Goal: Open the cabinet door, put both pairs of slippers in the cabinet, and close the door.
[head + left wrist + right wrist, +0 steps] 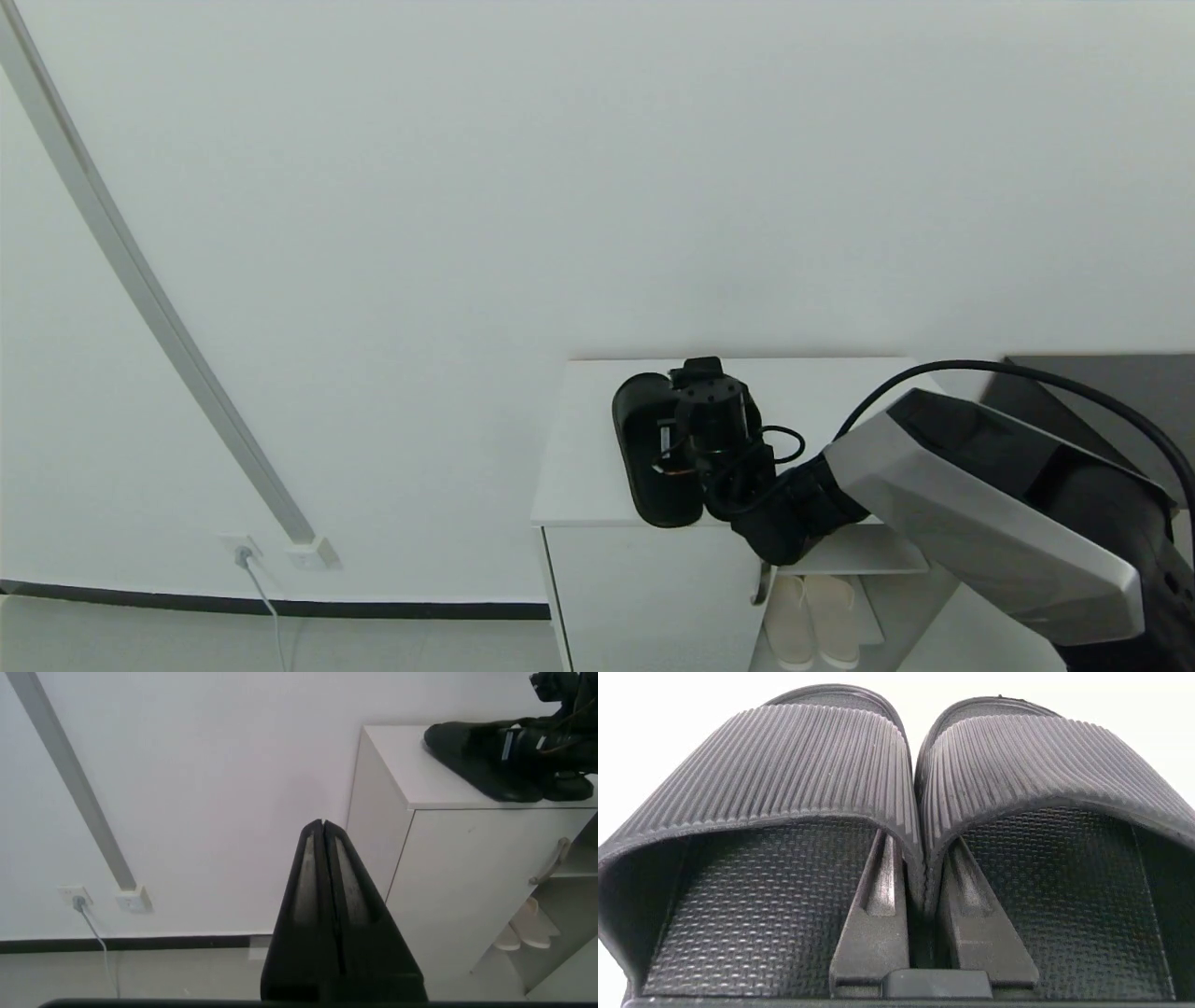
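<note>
Second pair in hand: right gripper [920, 919] pinches black slippers [658, 457] by inner walls atop cabinet [579, 448]; white slippers [822, 621] sit inside. Next move likely lift, then lower onto a shelf. Left gripper [322, 835] closed, empty.

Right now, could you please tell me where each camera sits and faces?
Head view: on the head, looking forward and down at the white box-shaped cabinet; the right arm shows.
Left wrist view: out to the cabinet's left, facing the wall and cabinet front; the left jaws, shut, show.
Right wrist view: at the cabinet top, looking into the black ribbed rubber slippers; the right jaws clamp their inner walls.
Shared: head and left wrist views both show those slippers and pale cream slippers inside the cabinet.
</note>
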Motion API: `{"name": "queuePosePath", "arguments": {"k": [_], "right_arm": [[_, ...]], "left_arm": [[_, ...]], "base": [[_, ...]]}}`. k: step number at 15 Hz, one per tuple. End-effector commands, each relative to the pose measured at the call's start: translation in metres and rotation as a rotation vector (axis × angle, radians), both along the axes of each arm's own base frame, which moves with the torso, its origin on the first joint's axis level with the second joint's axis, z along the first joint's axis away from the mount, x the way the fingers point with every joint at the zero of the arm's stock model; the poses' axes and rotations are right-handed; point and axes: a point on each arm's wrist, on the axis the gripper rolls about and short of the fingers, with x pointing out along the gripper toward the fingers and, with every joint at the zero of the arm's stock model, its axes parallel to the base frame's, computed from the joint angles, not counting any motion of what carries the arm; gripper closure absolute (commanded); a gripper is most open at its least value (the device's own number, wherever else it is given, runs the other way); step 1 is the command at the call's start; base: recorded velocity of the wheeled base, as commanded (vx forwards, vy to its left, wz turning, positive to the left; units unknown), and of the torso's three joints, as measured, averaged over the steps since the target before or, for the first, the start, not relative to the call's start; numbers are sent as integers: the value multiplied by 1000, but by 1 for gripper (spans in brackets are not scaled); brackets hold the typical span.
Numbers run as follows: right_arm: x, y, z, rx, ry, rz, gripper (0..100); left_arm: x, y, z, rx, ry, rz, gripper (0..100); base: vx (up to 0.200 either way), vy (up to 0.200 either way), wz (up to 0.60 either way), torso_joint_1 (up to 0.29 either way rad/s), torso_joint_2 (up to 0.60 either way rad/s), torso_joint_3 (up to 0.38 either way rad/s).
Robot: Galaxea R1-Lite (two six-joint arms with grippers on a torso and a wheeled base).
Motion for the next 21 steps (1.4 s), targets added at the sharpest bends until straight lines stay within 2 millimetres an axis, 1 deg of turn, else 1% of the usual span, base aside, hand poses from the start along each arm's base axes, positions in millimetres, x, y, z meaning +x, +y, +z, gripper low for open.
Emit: {"name": "queuePosePath", "arguments": {"k": [1,3,4,5,6,9,11,12,13,15,16,18,21], "right_arm": [[-8,-5,24,23,-26,6,100],[-22,-13,47,36,-37,36,100],[-44,-26,72,46,-36,99,100],[-56,-32,84,52,-39,125,100],[-79,-43,98,55,-39,157,100],[-142,-72,119,61,-14,302,100],[-176,-94,128,67,-14,389,100],[-189,-105,131,64,-16,444,100],[-197,-112,132,66,-15,479,100],[-208,-123,142,86,-12,507,100],[-209,-124,146,104,10,512,100],[-210,-125,146,93,64,510,100],[-210,-125,146,91,63,509,100]], "left_arm": [[0,0,0,0,-1,0,100],[0,0,0,0,-1,0,100],[0,0,0,1,-1,0,100],[0,0,0,1,0,0,100],[0,0,0,4,-1,0,100],[0,0,0,6,-1,0,100],[0,0,0,4,-1,0,100],[0,0,0,4,0,0,100],[0,0,0,4,0,-1,100],[0,0,0,4,0,0,100],[0,0,0,4,0,-1,100],[0,0,0,3,-1,-3,100],[0,0,0,3,0,-1,100]], "base": [[0,0,0,0,0,0],[0,0,0,0,0,0],[0,0,0,0,0,0],[0,0,0,0,0,0],[0,0,0,0,0,0],[0,0,0,0,0,0],[0,0,0,0,0,0],[0,0,0,0,0,0],[0,0,0,0,0,0],[0,0,0,0,0,0],[0,0,0,0,0,0],[0,0,0,0,0,0],[0,0,0,0,0,0]]}}
